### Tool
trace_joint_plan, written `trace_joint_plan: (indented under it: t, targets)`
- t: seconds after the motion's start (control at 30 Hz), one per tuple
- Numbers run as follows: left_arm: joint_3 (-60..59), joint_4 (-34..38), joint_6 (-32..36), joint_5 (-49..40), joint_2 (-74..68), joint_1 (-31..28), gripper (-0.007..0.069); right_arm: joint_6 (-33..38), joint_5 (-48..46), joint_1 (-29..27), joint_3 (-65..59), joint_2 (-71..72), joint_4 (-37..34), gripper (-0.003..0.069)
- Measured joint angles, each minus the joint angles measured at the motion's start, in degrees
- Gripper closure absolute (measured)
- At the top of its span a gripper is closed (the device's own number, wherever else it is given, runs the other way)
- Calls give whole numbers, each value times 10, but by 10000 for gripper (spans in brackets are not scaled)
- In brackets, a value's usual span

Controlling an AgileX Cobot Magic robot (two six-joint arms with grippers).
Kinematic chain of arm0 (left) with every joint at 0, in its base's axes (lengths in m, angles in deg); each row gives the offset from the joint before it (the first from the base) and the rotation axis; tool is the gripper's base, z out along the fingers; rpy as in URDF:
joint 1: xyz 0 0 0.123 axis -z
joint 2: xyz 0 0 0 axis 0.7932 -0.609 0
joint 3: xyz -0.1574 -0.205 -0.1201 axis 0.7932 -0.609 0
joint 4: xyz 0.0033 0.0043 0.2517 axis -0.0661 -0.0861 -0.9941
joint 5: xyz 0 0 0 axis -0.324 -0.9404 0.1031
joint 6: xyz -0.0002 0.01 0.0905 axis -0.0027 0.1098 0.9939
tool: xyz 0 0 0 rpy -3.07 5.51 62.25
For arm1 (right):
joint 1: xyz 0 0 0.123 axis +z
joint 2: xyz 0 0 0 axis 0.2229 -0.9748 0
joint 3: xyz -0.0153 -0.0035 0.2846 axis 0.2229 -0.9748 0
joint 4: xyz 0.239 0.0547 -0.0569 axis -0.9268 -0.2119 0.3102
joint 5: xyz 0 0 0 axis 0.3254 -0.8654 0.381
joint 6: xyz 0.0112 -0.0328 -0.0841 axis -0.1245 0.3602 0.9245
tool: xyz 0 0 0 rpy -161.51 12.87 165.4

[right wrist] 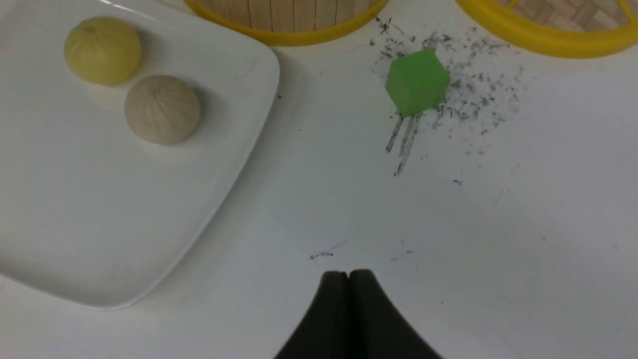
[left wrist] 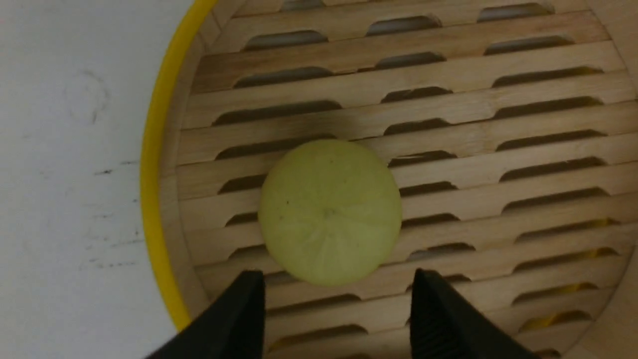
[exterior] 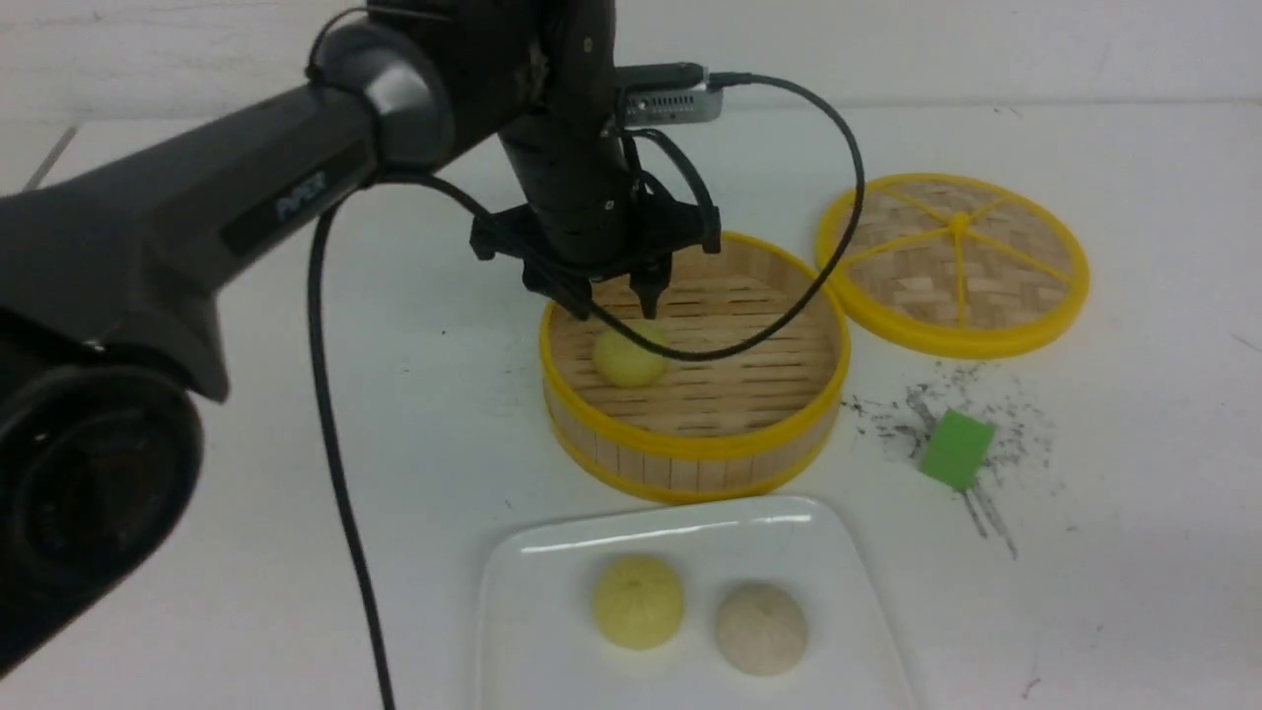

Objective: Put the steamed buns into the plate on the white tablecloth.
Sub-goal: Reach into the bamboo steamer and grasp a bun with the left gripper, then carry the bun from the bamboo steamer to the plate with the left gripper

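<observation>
In the front view the robot's black left gripper (exterior: 619, 304) hangs just above the round pale yellow bun (exterior: 631, 357) in the yellow-rimmed bamboo steamer (exterior: 695, 446); in the left wrist view its fingers stand wide, the bun ahead of their gap (round, so no long axis to match); in the right wrist view the farther black right gripper (right wrist: 347, 273) is closed, beside the glossy white square plate (right wrist: 219, 199)

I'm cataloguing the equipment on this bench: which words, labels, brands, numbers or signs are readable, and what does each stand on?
"PIPER": on the left arm, its letters slightly blurred.
No other text can be read, including on the grey camera module.
</observation>
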Motion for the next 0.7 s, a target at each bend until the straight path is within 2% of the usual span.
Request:
trace_joint_plan:
  t: [0.33,0.4,0.5,0.53,0.57,0.63,0.7]
  targets:
    - [6,9,0,15,-60,0,209,-2,10,0,-11,0,-5,660]
    - [6,9,0,17,-65,0,267,-2,12,0,-11,0,-5,659]
    - [8,12,3,17,-66,0,398,-2,12,0,-11,0,-6,657]
    - [8,12,4,16,-66,0,408,-2,12,0,-11,0,-6,657]
    - [10,12,9,13,-66,0,483,-2,12,0,-11,0,-9,656]
    - [11,12,18,1,-62,0,575,-2,12,0,-11,0,-13,654]
    - [11,12,27,-12,-54,0,598,-2,12,0,-11,0,-14,654]
